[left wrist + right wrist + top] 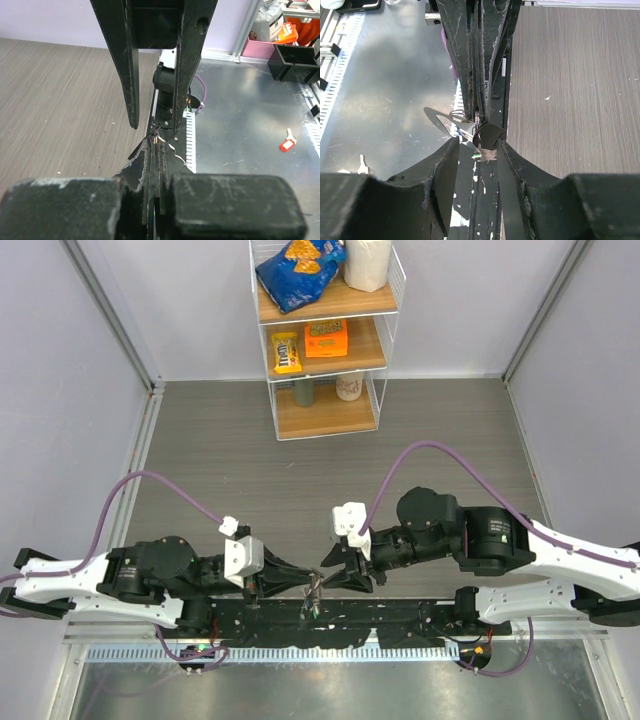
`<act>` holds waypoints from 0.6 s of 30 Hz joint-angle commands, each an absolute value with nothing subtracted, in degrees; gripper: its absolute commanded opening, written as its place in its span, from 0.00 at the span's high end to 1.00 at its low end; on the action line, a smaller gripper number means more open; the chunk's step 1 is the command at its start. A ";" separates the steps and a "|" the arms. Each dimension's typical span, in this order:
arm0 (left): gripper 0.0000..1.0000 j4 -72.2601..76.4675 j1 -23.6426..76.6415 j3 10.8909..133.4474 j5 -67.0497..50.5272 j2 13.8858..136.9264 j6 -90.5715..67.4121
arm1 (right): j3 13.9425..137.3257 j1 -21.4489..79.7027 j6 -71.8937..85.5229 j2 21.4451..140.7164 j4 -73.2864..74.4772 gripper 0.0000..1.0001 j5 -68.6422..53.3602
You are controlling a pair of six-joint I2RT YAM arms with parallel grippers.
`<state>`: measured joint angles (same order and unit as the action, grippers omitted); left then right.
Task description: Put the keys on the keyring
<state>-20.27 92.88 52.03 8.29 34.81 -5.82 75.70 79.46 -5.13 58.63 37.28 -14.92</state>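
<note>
A wire shelf (pixel 325 340) of snacks stands far back, and a red-tagged key (pixel 286 145) lies on the metal table (pixel 240 130). The left gripper (pixel 306 587) is clamped on the keyring (pixel 315 598) above the near rail, mostly hiding it. The right gripper (pixel 331 576) is spread around it. Silver wire and a green tag (pixel 476 156) show; I cannot tell its long axis

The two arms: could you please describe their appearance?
Both the left arm and right arm have white outer links and black joints. A purple cable loops off each to a white wrist block. The left end effector and right end effector are black, with scuffed tapering fingers.
</note>
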 commanded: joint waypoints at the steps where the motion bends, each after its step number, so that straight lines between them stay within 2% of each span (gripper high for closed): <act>1: 1.00 -13.89 92.81 52.56 7.29 34.54 -5.27 | 75.15 79.80 -3.96 57.83 32.43 0.59 -16.08; 7: 1.00 -13.54 92.81 52.38 7.03 34.72 -5.27 | 74.97 79.80 -3.52 57.83 31.29 0.69 -16.17; 10: 1.00 -12.84 92.72 52.21 7.12 34.10 -5.19 | 74.88 79.80 -3.60 57.83 31.46 0.86 -15.65; 13: 1.00 -11.78 92.73 51.59 7.12 33.23 -5.19 | 73.92 79.80 -3.25 57.05 31.29 0.95 -15.29; 18: 1.00 -9.23 92.73 50.10 6.86 31.82 -4.92 | 71.37 79.80 -2.37 55.72 30.06 0.95 -15.21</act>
